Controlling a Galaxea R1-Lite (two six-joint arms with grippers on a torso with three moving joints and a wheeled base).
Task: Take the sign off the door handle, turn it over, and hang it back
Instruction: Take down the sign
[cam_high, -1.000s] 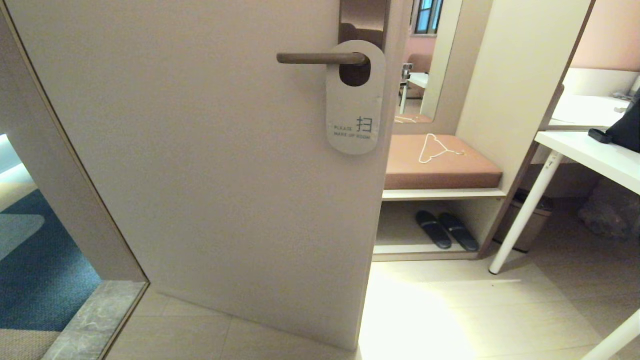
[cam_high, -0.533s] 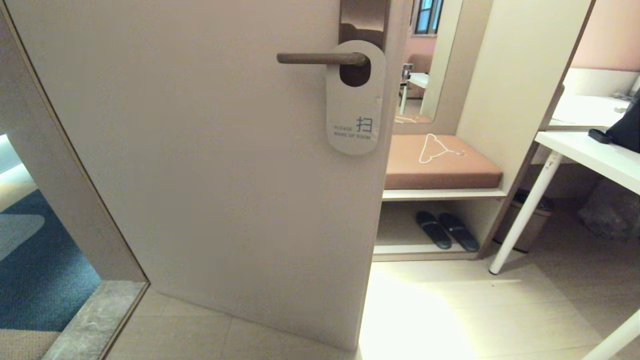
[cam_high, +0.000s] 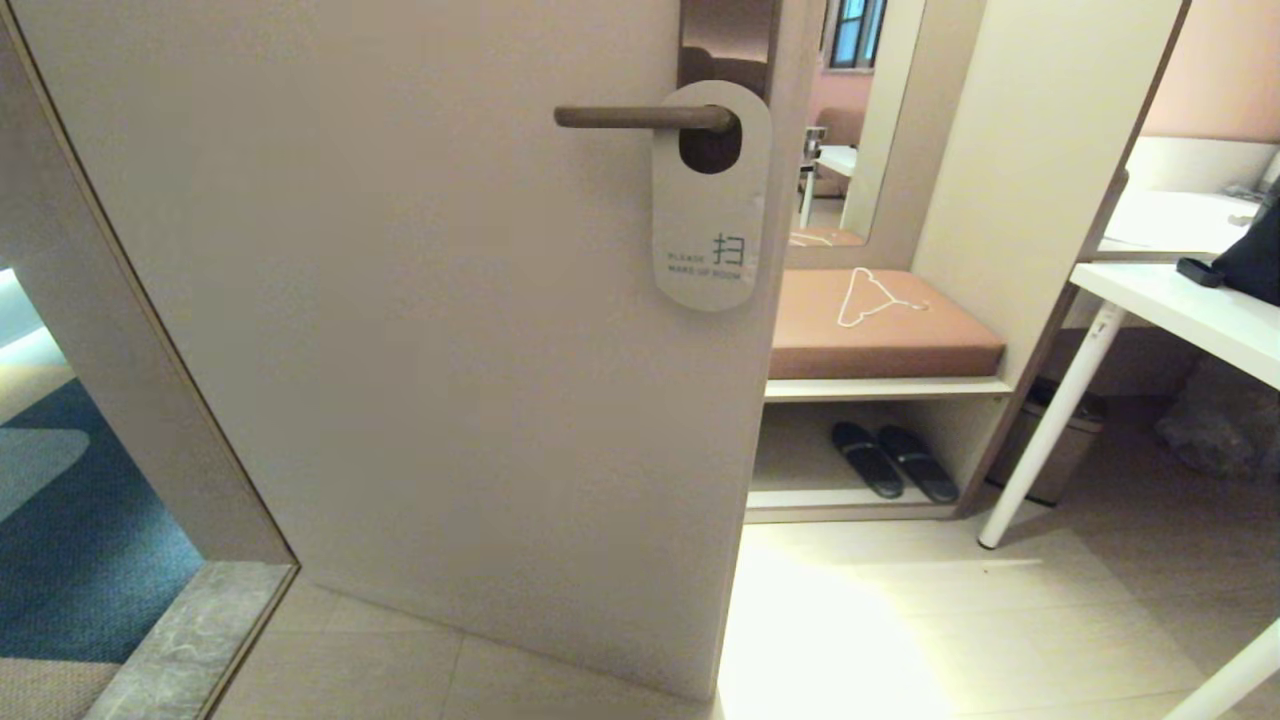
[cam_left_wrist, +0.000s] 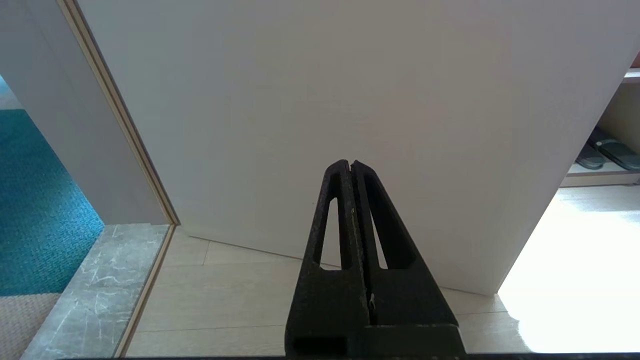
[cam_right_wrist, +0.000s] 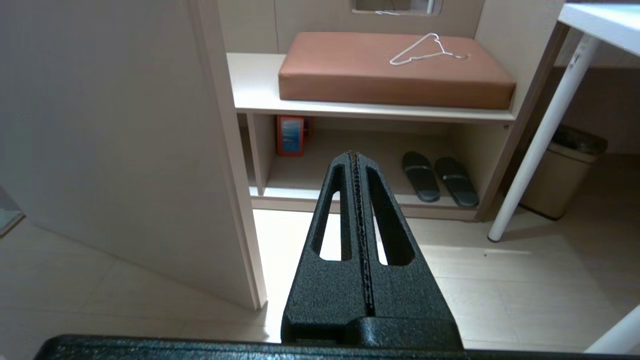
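The sign (cam_high: 711, 220) hangs by its oval hole on the door handle (cam_high: 640, 117), off-white side out, reading "PLEASE MAKE UP ROOM". The handle is a brown lever on a bronze backplate (cam_high: 728, 40) near the door's right edge. Neither arm shows in the head view. My left gripper (cam_left_wrist: 350, 164) is shut and empty, low down, pointing at the bare lower face of the door. My right gripper (cam_right_wrist: 354, 155) is shut and empty too, low by the door's free edge, pointing at the shoe shelf. The sign and handle show in neither wrist view.
The open door (cam_high: 420, 330) fills the middle, its frame (cam_high: 150, 330) and blue carpet (cam_high: 80, 560) to the left. Right of it stands a bench with a brown cushion (cam_high: 880, 330), a white wire hanger (cam_high: 870, 295), slippers (cam_high: 890, 460) below, a white table leg (cam_high: 1050, 420) and a bin (cam_high: 1065, 440).
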